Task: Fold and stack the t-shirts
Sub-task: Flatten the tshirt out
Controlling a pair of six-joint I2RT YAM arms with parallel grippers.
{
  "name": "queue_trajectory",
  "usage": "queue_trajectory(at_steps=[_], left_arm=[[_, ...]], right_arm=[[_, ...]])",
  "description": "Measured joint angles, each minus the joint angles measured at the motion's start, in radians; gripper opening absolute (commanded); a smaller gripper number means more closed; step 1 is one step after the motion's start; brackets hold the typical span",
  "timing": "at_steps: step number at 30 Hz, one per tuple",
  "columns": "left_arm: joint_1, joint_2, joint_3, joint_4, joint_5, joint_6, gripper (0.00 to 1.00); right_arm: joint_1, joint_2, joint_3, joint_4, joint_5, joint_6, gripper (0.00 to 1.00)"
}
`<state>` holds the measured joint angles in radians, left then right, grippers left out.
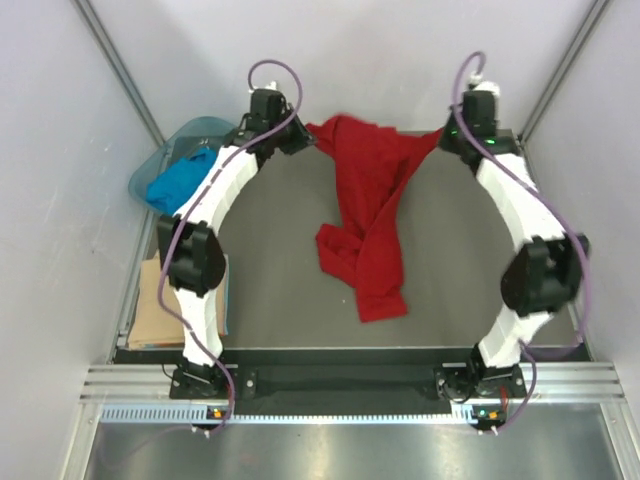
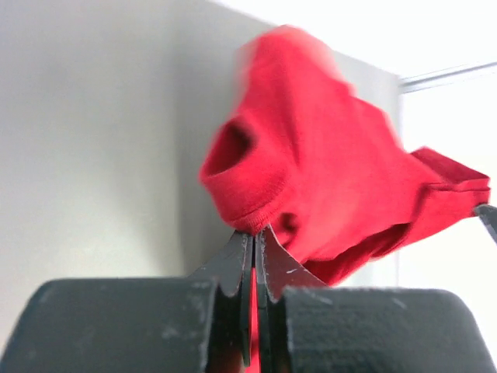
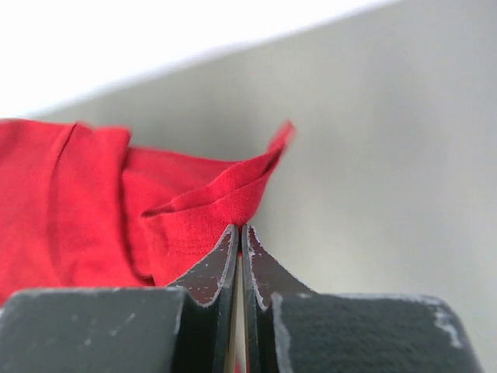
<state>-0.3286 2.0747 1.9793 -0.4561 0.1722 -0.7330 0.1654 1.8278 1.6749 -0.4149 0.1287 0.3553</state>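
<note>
From above, the red shirt [image 1: 368, 200] hangs between the two grippers over the far side of the table [image 1: 270, 270]. Its bottom part lies crumpled on the middle of the table. The left gripper [image 1: 300, 140] holds one top corner and the right gripper [image 1: 447, 135] holds the other. The blue shirt [image 1: 180, 182] sits in the teal basin [image 1: 205, 128] at the table's far left corner. The tan shirt [image 1: 155, 310] lies flat at the table's left edge.

In the left wrist view, the left gripper [image 2: 254, 245] is pinched tight on the red shirt [image 2: 334, 171].

In the right wrist view, the right gripper [image 3: 239, 241] is pinched tight on a folded edge of the red shirt [image 3: 93, 202].
</note>
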Motion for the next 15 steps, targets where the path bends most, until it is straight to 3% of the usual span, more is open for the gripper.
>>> queue_trajectory(at_steps=[5,8,12,15], left_arm=[[-0.008,-0.237,-0.070,0.012,0.023,0.000,0.00],[-0.037,-0.436,-0.277,0.045,0.023,0.005,0.00],[-0.108,-0.652,-0.697,0.136,0.006,0.010,0.00],[-0.161,-0.685,-0.978,0.166,-0.002,0.001,0.00]], right_arm=[[-0.045,-0.320,-0.023,-0.014,0.040,0.012,0.00],[-0.042,-0.522,-0.156,-0.002,0.046,0.021,0.00],[-0.039,-0.772,-0.515,0.024,0.025,0.073,0.00],[-0.039,-0.875,-0.832,0.030,-0.034,0.129,0.00]])
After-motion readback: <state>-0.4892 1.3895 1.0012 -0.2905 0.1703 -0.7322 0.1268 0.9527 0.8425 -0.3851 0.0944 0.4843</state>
